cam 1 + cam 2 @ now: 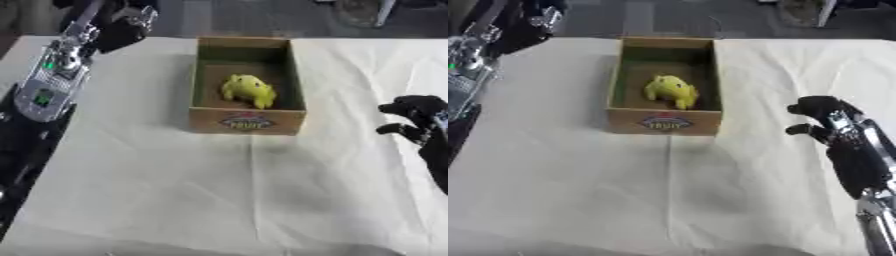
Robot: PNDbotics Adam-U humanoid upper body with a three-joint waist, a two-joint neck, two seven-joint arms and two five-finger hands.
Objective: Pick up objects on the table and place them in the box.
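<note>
box [248, 121]: open cardboard, on white tablecloth [175, 190]
yellow toy [248, 90]: inside box
right hand [820, 117]: fingers curled, empty, right of box
left hand [118, 27]: far-left, fingers unclear

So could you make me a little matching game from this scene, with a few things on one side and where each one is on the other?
Things:
1. yellow toy
2. cardboard box
3. left robot hand
4. right robot hand

Places:
A. over the cloth's far left corner
B. in the middle of the far half of the cloth
C. inside the box
D. above the cloth, to the right of the box

Pairs: 1-C, 2-B, 3-A, 4-D
</note>
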